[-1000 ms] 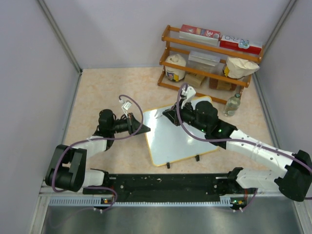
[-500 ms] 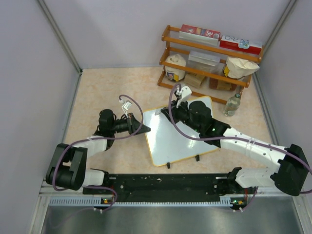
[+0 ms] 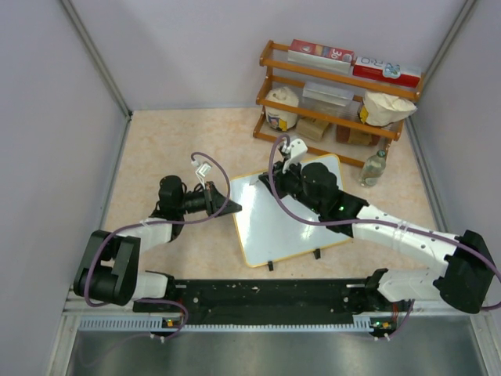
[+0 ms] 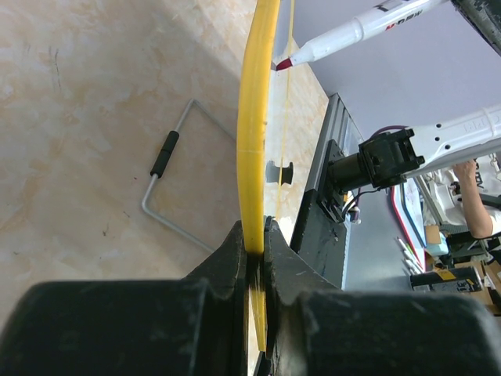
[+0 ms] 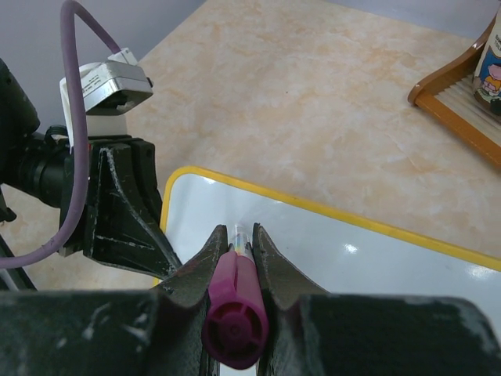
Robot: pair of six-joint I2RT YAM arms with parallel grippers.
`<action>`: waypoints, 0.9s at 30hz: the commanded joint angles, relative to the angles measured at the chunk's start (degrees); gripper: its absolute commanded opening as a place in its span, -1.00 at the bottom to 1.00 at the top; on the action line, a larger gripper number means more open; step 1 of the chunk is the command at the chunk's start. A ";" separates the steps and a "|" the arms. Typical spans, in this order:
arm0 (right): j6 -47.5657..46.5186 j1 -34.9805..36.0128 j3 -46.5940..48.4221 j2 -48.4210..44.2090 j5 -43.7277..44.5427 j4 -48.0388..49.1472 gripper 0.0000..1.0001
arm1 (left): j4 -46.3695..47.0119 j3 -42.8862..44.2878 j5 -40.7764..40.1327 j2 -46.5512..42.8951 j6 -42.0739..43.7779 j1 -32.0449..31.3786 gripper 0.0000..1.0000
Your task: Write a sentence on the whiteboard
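Now left pincer [image 4: 254, 239] clamps whiteboard [image 3: 282, 219] edge; right pincer [image 5: 237, 235] grips marker [image 5: 235, 313] above its far corner.

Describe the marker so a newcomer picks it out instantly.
Find the yellow-framed whiteboard mid-table. Above its far left corner the right gripper clamps a marker: white barrel, magenta butt, dark red tip pointing at the board. Nothing else nearby is pen-shaped.

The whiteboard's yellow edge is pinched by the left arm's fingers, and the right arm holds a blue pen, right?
Not blue. The right wrist view shows the pen has a magenta end. The left fingers do pinch the yellow edge of the whiteboard.
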 commanded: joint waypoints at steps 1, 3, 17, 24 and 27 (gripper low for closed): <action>-0.73 0.59 0.33 -1.15 3.57 0.85 -1.00 | 2.29 0.22 0.14 0.15 3.63 -0.34 -1.00; -0.82 0.59 0.16 -1.33 4.27 0.59 -1.00 | 2.29 0.40 0.22 0.33 3.55 -0.34 -1.00; -0.99 0.59 0.15 -2.47 5.86 -0.47 -1.00 | 2.29 0.57 0.49 0.77 3.46 -0.42 -1.00; 1.11 0.68 0.06 -4.05 1.11 2.08 -1.00 | 2.20 0.57 0.40 0.77 3.55 -0.34 -1.00; 1.73 0.59 0.68 -3.44 -0.29 2.69 -1.00 | 2.20 0.49 0.31 0.77 3.63 -0.34 -1.00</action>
